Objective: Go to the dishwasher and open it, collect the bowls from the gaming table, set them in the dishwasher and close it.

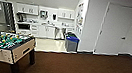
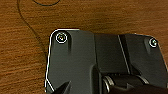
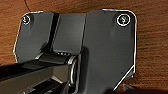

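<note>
The dishwasher [image 1: 59, 33] is a silver-grey front under the counter of the kitchenette at the far end of the room, a little left of centre in the head view. Its door looks shut. It stands several metres away, beyond the brown floor and a strip of pale floor. The bowls are out of view, but the gaming table is in view at the left. Both wrist views look down past the robot's dark plate onto a brown wood-grain surface.
A table-football table [image 1: 4, 44] with a green field stands close at the left. A grey bin with a blue lid [image 1: 71, 43] sits by the wall corner right of the dishwasher. A white door [image 1: 116, 29] is at the right. Brown floor [image 1: 84, 70] lies ahead.
</note>
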`<state>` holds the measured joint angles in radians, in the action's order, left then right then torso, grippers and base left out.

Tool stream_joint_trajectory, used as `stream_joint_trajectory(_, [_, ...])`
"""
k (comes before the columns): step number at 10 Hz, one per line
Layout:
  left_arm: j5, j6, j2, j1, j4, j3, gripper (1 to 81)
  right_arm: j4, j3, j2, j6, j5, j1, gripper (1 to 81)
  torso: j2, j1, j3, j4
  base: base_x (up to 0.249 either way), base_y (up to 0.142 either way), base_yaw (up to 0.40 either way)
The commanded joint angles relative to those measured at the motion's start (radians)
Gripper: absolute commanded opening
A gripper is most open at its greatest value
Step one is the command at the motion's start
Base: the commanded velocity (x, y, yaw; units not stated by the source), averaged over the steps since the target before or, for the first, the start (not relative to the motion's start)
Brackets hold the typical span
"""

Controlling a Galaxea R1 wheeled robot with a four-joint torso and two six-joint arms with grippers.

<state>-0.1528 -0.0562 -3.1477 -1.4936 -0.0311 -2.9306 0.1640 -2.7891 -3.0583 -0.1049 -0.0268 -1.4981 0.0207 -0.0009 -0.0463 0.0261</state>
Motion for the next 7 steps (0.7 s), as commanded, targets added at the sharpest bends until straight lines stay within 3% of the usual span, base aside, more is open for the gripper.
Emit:
stream_joint_trajectory(1, [0.036, -0.001, -0.003, 0.071, -0.004, -0.002, 81.1, -0.011, -0.003, -0.001, -0.001, -0.044, 0.067, 81.1, 0.000, 0.001, 0.000, 0.000, 0.125, 0.000, 0.000])
stream_joint_trajectory(7, [0.038, -0.002, -0.006, 0.071, 0.002, -0.001, 81.1, -0.011, -0.003, 0.002, -0.004, -0.042, 0.069, 81.1, -0.001, 0.002, 0.000, 0.000, 0.140, 0.000, 0.000])
